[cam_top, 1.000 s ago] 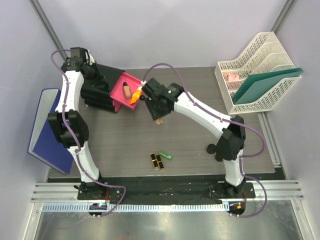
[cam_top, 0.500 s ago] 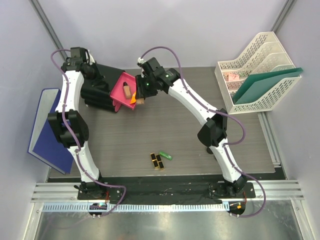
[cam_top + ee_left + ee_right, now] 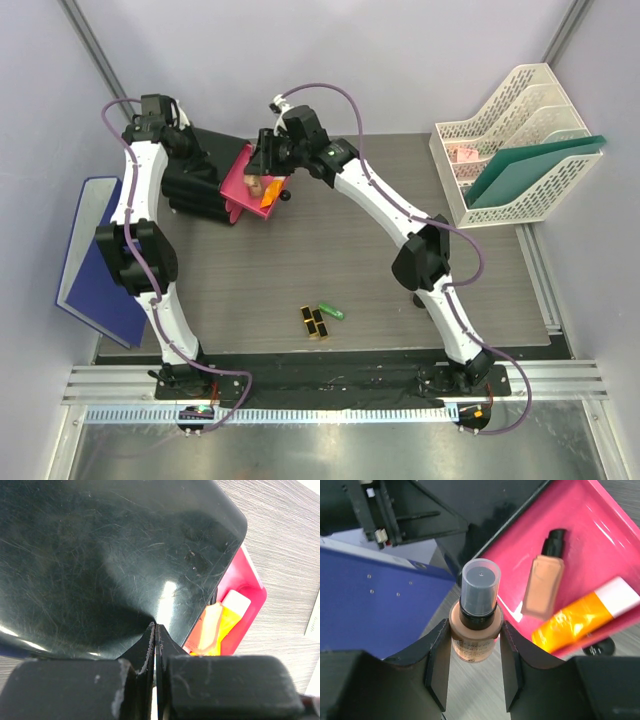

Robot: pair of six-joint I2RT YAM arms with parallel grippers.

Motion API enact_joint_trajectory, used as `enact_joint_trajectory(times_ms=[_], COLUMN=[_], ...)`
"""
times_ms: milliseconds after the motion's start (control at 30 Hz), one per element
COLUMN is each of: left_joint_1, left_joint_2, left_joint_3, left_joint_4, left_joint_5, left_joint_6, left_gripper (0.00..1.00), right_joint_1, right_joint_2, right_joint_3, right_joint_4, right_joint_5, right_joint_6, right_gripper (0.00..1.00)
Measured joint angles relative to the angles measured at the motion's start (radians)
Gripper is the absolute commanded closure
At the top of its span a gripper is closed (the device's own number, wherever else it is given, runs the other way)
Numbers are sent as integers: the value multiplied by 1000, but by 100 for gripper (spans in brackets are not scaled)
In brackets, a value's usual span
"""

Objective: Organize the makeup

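Though clear-capped, a beige foundation bottle (image 3: 475, 632).

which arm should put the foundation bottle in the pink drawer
Right: the right gripper holds the foundation bottle at the edge of the pink drawer; the left gripper sits shut on top of the black box.
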Motion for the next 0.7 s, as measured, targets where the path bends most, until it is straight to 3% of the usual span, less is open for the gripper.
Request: enact_joint_trajectory(times_ms=[400, 467, 567, 600, 700], left_joint_1=[0, 0, 0, 0, 0], left_joint_2=[0, 0, 0, 0, 2], left_joint_3=[0, 1, 2, 3, 6], left_joint_4=[-1, -1, -5, -6, -10], left_joint_5=[0, 0, 0, 0, 0], left_joint_6=[2, 3, 4, 4, 4], left_gripper=[100, 100, 100, 100, 100], right_joint_1=[0, 0, 0, 0, 0], right_joint_2=[148, 150, 150, 150, 150], right_joint_3=[11, 14, 22, 24, 24], right_joint_4=[162, 179, 208, 217, 230], right_joint_5=[-14, -13, -6, -5, 5], right_joint_6=[107, 116, 124, 126, 136], right_gripper=[92, 85, 66, 55, 45])
